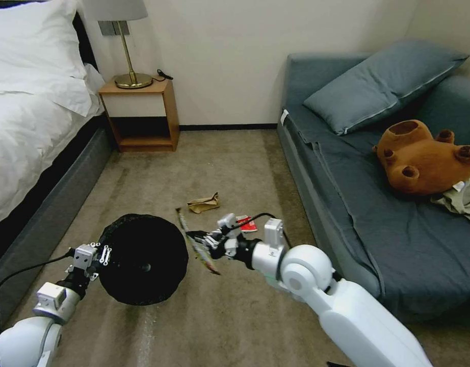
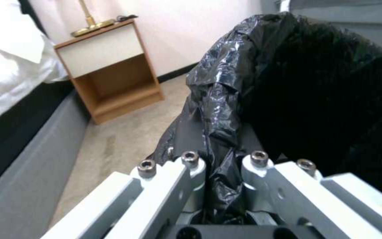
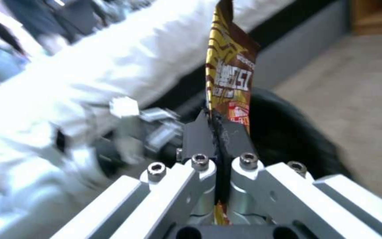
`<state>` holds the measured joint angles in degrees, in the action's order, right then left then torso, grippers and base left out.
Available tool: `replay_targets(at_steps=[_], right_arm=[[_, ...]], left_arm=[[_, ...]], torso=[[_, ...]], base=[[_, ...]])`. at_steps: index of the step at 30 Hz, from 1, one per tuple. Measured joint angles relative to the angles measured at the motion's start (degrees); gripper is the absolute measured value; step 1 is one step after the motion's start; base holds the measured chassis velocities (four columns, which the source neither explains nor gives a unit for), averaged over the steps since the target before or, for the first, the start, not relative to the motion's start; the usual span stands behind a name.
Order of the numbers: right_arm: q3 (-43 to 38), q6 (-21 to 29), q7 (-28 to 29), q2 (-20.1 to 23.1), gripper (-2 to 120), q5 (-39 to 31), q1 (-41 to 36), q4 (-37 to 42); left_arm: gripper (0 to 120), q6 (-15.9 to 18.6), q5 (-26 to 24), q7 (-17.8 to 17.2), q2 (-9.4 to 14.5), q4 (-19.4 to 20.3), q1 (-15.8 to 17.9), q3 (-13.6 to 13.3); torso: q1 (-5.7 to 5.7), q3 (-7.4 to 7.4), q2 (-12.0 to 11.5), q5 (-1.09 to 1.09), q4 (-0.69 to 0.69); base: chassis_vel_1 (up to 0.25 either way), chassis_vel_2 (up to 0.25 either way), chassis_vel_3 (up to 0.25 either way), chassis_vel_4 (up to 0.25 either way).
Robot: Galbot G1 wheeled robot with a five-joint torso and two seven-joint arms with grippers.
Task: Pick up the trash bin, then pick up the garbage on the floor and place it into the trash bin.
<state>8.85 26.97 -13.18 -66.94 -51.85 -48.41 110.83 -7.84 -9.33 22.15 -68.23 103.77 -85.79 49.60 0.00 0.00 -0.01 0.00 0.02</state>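
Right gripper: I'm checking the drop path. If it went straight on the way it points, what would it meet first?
Probably the trash bin: the right gripper, shut on the wrapper, points at its near rim. Depth is unclear.

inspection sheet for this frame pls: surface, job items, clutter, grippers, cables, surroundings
Surface: tan carpet, worn streaks.
Job items: bin held off the floor, mouth tilted toward the head camera, black liner over its rim. Snack wrapper held just beside the bin rim. Paper bag and red packet lie on the carpet.
Clutter: olive clothes and plush bear on the sofa.
Grippers: left gripper shut on bin rim and liner; right gripper shut on wrapper.
Cables: black cable along left arm; another looped at right wrist; cord on nightstand.
Surroundings: bed, nightstand with lamp, grey sofa with pillow.
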Motion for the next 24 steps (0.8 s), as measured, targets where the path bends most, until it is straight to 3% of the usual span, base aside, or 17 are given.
replay_targets(at_steps=[3, 14, 24], right_arm=[[1.14, -3.92, -4.88, -0.33, 0, -1.58, -1.24, -1.67], [5.6, -8.04, -4.95, -6.91, 0, 1.55, -1.02, -8.95], [8.05, -11.26, -5.57, -8.95, 0, 8.08, 0.26, -18.67]], left_arm=[[4, -0.23, 0.73, 1.01, -1.22, -0.09, 0.1, -0.76], [4, -0.01, 2.06, 0.76, -2.39, 0.87, -0.15, -1.71], [4, 0.55, 2.32, 0.51, -2.9, 2.19, -0.87, -1.75]], torso=[[0.0, 0.0, 0.0, 0.0, -0.03], [0.0, 0.0, 0.0, 0.0, -0.02], [0.0, 0.0, 0.0, 0.0, -0.02]], base=[[0.0, 0.0, 0.0, 0.0], [0.0, 0.0, 0.0, 0.0], [0.0, 0.0, 0.0, 0.0]])
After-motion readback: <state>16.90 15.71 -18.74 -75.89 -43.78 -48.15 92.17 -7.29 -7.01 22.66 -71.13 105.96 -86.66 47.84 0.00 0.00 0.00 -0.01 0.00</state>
